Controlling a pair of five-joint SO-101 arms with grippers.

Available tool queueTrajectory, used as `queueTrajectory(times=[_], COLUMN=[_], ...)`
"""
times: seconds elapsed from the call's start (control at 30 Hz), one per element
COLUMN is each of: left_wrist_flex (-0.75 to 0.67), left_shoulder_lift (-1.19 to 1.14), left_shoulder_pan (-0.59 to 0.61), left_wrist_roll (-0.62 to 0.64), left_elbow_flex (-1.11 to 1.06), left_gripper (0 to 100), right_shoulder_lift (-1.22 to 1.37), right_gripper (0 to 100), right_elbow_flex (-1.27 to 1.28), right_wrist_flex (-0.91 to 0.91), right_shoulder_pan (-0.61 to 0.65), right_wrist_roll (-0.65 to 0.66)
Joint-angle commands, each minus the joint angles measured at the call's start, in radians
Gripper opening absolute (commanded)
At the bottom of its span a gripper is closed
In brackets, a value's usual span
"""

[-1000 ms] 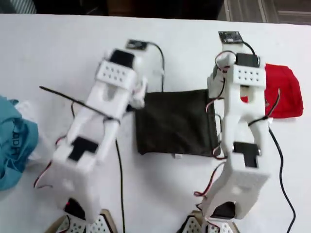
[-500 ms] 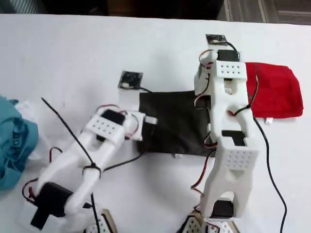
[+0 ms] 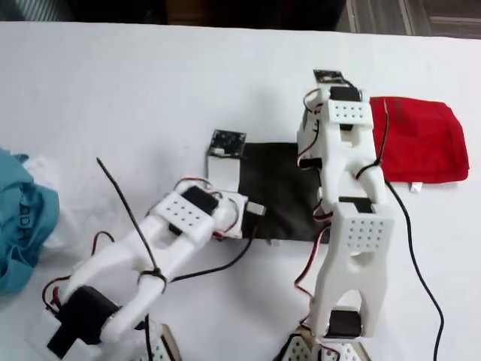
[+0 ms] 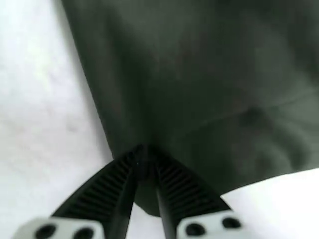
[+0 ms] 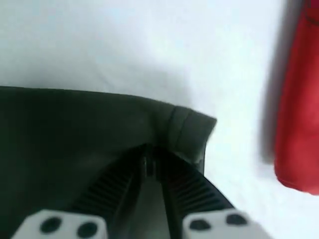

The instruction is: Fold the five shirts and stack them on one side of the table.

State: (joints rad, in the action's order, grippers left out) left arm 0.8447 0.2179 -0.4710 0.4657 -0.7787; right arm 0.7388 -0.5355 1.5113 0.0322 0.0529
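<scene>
We are looking at the dark shirt (image 3: 282,188), which is lying flat in the middle of the table (image 3: 113,90) as a folded rectangle, one side and its far corner hidden under the two arms. The left gripper (image 4: 143,155) is pinching the shirt's edge, its fingers (image 4: 107,186) closed down to a point with cloth caught between the tips. The right gripper (image 5: 148,160) is clamping the shirt beside a rolled corner (the fabric is bunching there into a small ridge), and its fingers are likewise pressed together on the cloth.

The red shirt (image 3: 417,139) is lying folded on the right side of the table, and in the right wrist view a strip of white is showing between it and the dark one. A teal shirt (image 3: 22,218) is sitting crumpled at the left edge. The tabletop is showing plain white, with a black cable (image 3: 425,278) trailing across it by the right arm. Beyond the far edge a dark floor (image 3: 225,11) is showing.

A broad band of white tabletop is running from the dark shirt to the far edge, and a crumpled white thing is lying between the left arm and the teal shirt.
</scene>
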Motion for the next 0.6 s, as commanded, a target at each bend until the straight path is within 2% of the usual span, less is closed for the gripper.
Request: queueTrajectory(times=[0.0, 0.4, 0.57], left_wrist_flex=[-0.002, -0.018, 0.005], left_shoulder_lift=[0.04, 0.041, 0.049], left_shoulder_pan=[0.011, 0.064, 0.066], left_wrist_roll=[0.011, 0.009, 0.009], left_elbow_flex=[-0.025, -0.065, -0.005], left_gripper=[3, 3, 3], right_shoulder_lift=[0.005, -0.001, -0.064], right_gripper=[2.0, 2.0, 2.0], right_elbow_flex=[-0.043, -0.044, -0.15], right_wrist_flex=[-0.027, -0.096, 0.01], right_shoulder_pan=[0.002, -0.018, -0.013], right_wrist_roll=[0.003, 0.005, 0.043])
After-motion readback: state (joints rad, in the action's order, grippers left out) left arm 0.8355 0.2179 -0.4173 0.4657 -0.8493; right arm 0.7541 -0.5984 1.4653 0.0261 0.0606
